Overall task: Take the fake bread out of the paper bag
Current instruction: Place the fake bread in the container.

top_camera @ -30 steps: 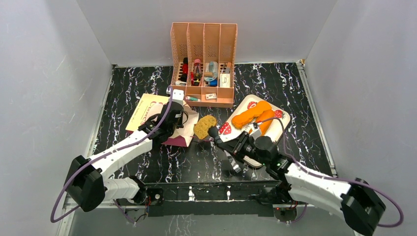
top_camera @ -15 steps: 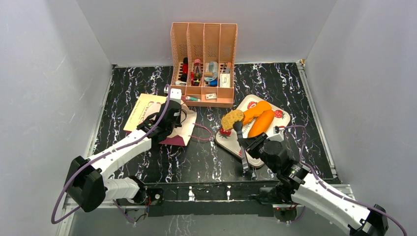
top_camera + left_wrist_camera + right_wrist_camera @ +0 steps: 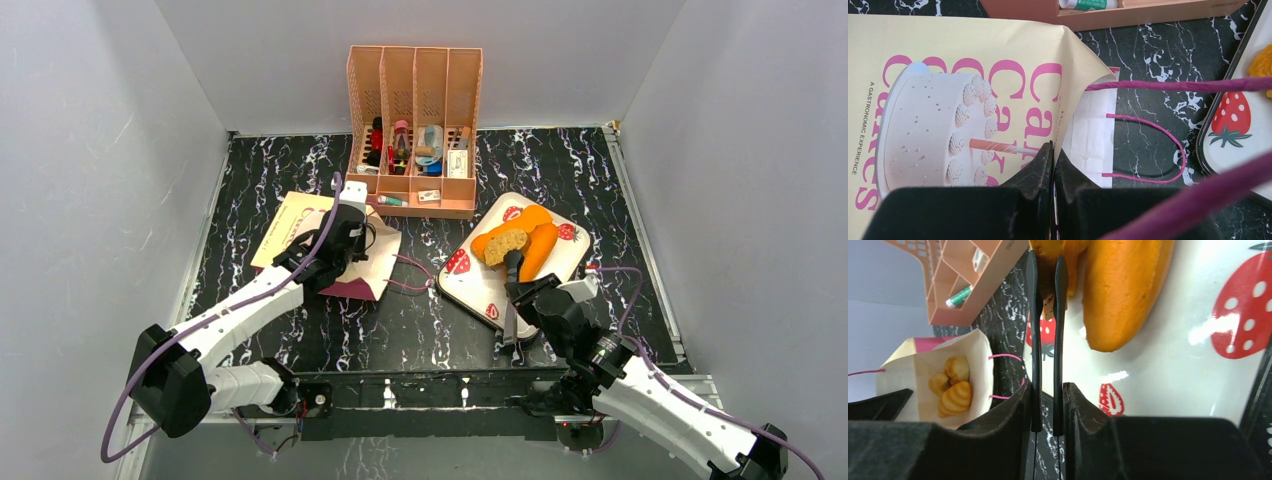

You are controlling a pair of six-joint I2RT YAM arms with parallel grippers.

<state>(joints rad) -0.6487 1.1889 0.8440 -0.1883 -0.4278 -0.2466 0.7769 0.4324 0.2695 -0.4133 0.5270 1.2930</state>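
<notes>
The paper bag (image 3: 300, 232) lies flat on the left of the table, mouth facing right. My left gripper (image 3: 352, 240) is shut on the bag's upper mouth edge (image 3: 1068, 100) and holds it up; its jaws (image 3: 1054, 150) pinch the paper. Inside the bag, small ridged croissants (image 3: 955, 395) show in the right wrist view. My right gripper (image 3: 528, 302) is shut on black tongs (image 3: 1047, 315). The tongs pinch the brown speckled slice (image 3: 505, 245) over two orange loaves (image 3: 535, 232) on the strawberry tray (image 3: 468, 288).
The peach file organiser (image 3: 415, 130) with small items stands at the back centre, close behind the bag and the tray. Pink cord handles (image 3: 1168, 135) trail on the black marble table between the bag and the tray. Grey walls enclose three sides.
My right arm has carried the slice in the tongs from the bag's mouth rightward to the tray, above the loaves. My left gripper has kept its hold on the bag.
</notes>
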